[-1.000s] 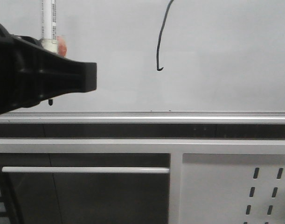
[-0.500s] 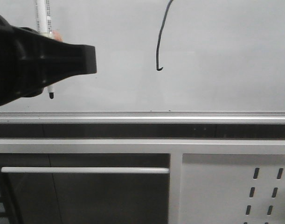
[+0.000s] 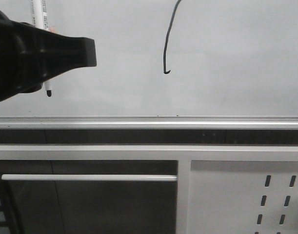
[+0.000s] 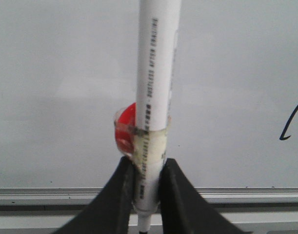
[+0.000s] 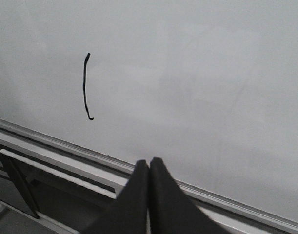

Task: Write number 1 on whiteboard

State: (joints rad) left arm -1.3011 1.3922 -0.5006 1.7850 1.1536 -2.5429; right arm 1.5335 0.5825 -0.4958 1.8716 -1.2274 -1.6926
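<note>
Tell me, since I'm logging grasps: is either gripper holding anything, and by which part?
The left gripper holds the marker near its tip end, at the taped section. The right gripper is shut on nothing.

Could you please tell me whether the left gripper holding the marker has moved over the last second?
Yes. Against the fixed number 1, the left gripper has drifted up and slightly left, carrying the marker with it.

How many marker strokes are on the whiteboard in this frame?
1. The single black stroke, the number 1, sits upper-centre on the whiteboard, right of the left tool and its marker. Board areas outside view may hide others.
</note>
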